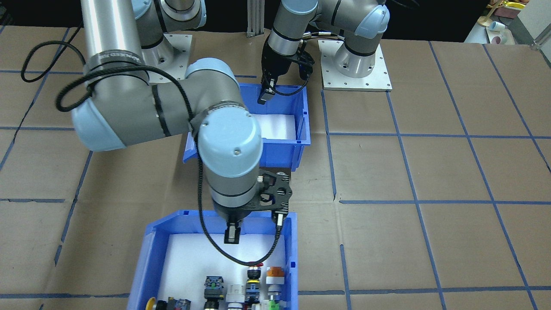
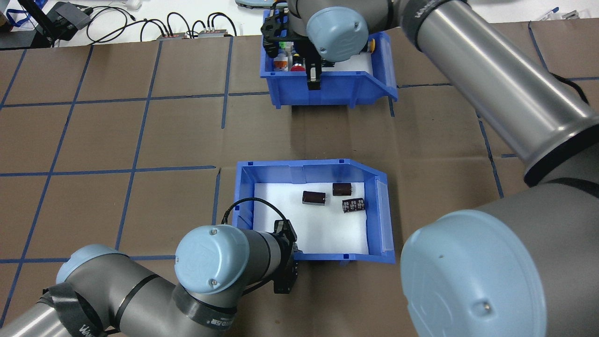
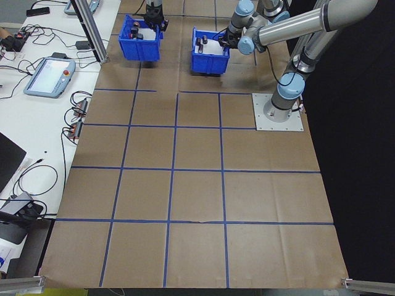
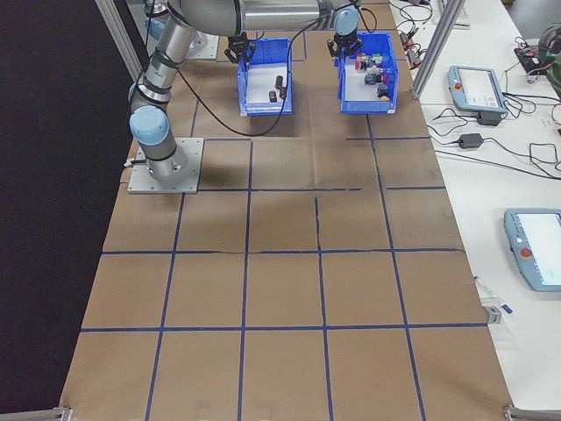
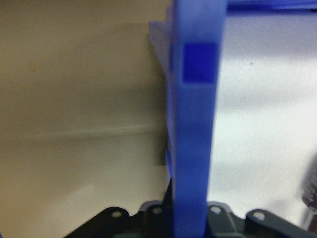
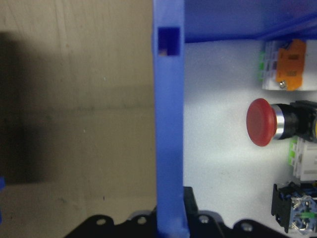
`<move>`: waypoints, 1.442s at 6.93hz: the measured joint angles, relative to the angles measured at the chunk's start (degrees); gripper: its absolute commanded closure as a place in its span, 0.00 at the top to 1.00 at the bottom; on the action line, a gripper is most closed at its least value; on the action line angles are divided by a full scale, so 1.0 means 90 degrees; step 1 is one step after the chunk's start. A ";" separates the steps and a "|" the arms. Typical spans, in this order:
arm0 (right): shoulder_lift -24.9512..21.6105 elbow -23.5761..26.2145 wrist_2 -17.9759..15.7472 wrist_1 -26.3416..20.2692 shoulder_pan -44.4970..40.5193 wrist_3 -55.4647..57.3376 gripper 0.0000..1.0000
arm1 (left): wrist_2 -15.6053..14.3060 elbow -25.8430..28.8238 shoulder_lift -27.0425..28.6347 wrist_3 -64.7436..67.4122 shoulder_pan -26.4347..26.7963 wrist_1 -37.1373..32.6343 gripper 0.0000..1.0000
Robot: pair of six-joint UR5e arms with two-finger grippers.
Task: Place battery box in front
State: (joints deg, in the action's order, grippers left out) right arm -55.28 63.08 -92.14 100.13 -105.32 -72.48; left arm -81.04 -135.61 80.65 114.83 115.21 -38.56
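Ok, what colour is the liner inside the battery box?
White, inside the blue battery box; the overhead exterior view shows its liner best.

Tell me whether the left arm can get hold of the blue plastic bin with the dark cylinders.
Probably yes: the left gripper already straddles the near wall of the blue bin, its fingers closed on it.
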 measured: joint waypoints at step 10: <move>-0.2537 0.3000 0.0003 -0.0304 0.3253 -0.3360 0.05 | 0.0223 0.3411 0.2861 -0.1847 -0.1957 -0.1115 0.00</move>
State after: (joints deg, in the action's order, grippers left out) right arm -78.12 90.09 -92.11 97.39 -76.04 -102.72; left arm -79.03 -104.91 106.39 98.20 97.60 -48.60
